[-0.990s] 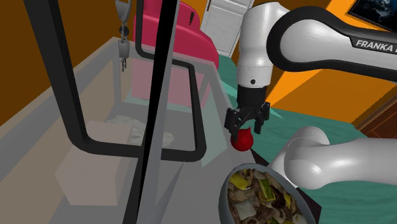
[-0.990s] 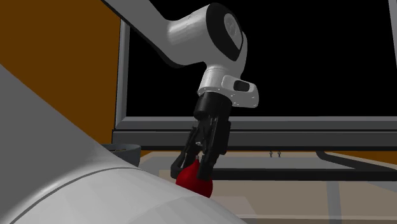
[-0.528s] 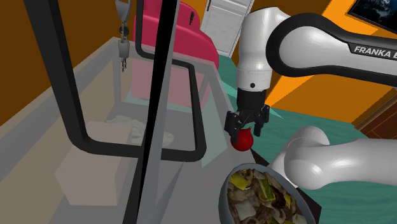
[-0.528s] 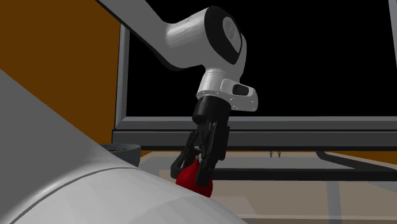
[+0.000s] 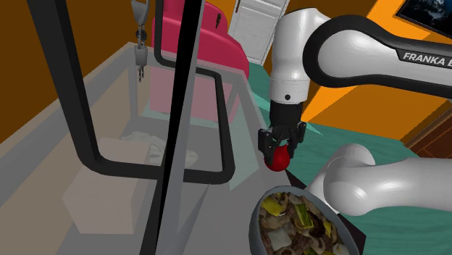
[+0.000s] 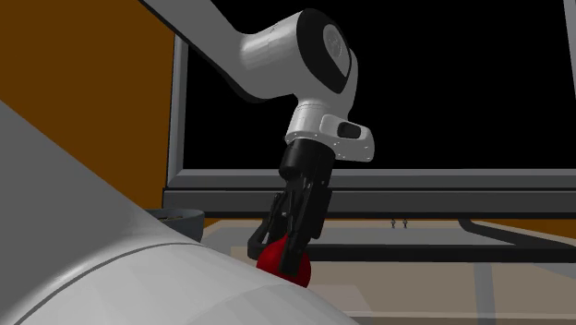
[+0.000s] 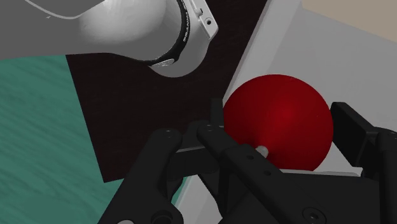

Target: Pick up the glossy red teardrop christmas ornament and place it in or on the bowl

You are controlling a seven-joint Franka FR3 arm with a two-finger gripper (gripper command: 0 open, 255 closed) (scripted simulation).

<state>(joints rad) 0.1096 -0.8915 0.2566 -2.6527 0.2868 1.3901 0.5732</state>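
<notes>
Whereas they gaped earlier, the fingers [image 7: 357, 130] now clasp the red ornament [image 7: 280, 121].

Glossy deep-red ornament [image 5: 276, 161] [image 6: 284, 264] [image 7: 280, 121], round-bodied with a small grey stem at its top, was clasped on both sides by the black gripper [image 5: 278, 147], grey-rimmed bowl [image 5: 253, 217] heaped with yellow, brown and white food sat near it, not touching

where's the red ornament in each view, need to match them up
Shoulder view: red ornament right of centre, just above the bowl.
Second exterior view: red ornament low centre, partly behind the white arm link in front.
Wrist view: red ornament between the two black fingers.
Shared landmark: the gripper clasping it.
</notes>
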